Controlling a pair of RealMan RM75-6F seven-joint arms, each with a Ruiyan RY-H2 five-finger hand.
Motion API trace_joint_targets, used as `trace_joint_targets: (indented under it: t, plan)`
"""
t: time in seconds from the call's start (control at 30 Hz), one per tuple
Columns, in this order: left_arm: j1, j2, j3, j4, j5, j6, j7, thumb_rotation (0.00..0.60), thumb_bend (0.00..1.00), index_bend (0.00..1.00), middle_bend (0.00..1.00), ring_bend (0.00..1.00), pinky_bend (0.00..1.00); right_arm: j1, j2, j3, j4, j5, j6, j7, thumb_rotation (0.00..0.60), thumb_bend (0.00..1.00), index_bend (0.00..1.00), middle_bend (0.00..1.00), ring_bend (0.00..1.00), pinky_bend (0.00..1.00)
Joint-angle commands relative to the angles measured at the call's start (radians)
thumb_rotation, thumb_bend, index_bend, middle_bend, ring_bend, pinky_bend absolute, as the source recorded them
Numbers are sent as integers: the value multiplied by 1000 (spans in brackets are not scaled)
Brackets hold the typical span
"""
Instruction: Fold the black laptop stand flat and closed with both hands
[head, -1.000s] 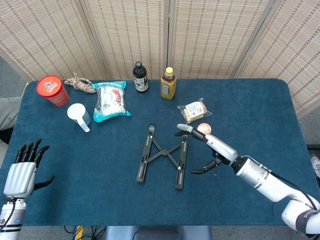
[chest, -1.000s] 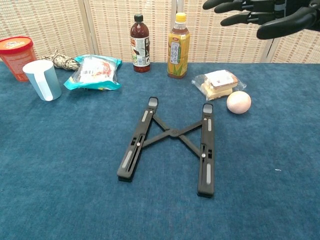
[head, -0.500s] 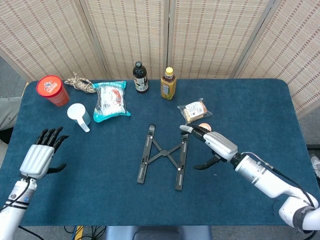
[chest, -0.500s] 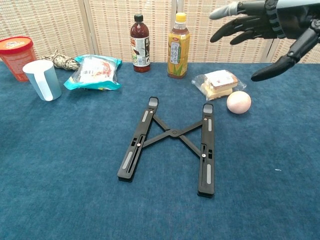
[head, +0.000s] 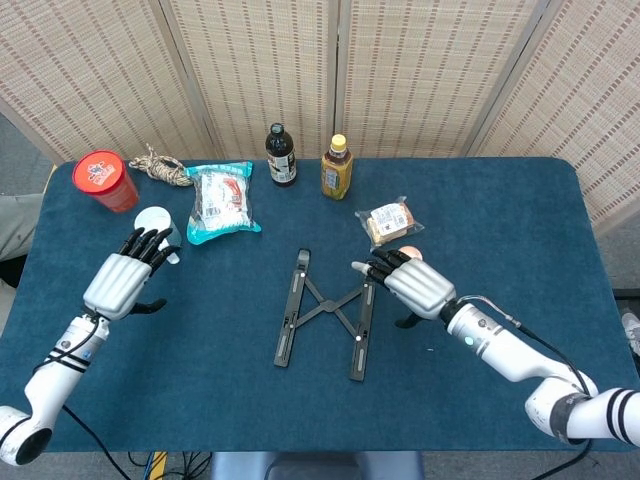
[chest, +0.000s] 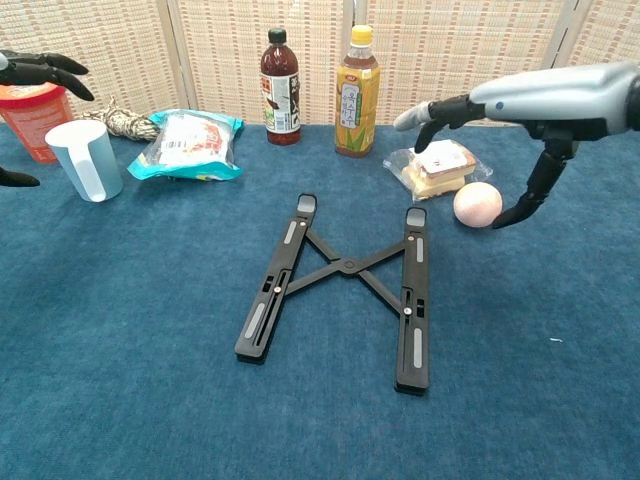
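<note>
The black laptop stand (head: 327, 312) (chest: 343, 288) lies spread open on the blue table, its two rails joined by crossed struts. My right hand (head: 415, 285) (chest: 520, 105) hovers open just right of the stand's far right rail end, fingers spread and pointing left, holding nothing. My left hand (head: 126, 275) is open at the left, well away from the stand, close to the white cup (head: 158, 228) (chest: 86, 159). In the chest view only the left hand's fingertips (chest: 45, 68) show at the left edge.
A pink egg (chest: 478, 204), a wrapped sandwich (head: 388, 222) (chest: 436, 166), a yellow bottle (head: 337, 167) (chest: 357, 92), a dark bottle (head: 281, 155) (chest: 281, 86), a snack bag (head: 221, 201) (chest: 188, 143), a rope bundle (head: 161, 167) and a red tub (head: 105, 180) (chest: 34, 112) stand behind the stand.
My right hand has dropped lower and moved in toward the stand's right rail. My left hand has travelled forward and right from the near left corner to beside the white cup.
</note>
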Motion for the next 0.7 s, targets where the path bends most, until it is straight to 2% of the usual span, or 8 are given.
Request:
trace_joint_targets:
  t: [0.03,0.17,0.27,0.7]
  plan:
    - [-11,-15,1,11,6,4,-14,600,135,151,2,0,0,20,-111,-3,96,34,12,-143,600,0,0,206,48,129]
    - [-12,-27,7,14,10,25,-26,600,135,151,2,0,0,28,-201,-6,187,37,34,-238,600,0,0,195,21,129]
    - [-7,-27,15,10,13,42,-28,600,135,151,2,0,0,32,-259,-4,251,47,39,-263,600,0,0,178,2,111]
    - [28,-14,53,-7,2,84,-49,600,135,151,2,0,0,37,-430,-8,461,30,76,-261,600,0,0,138,0,75]
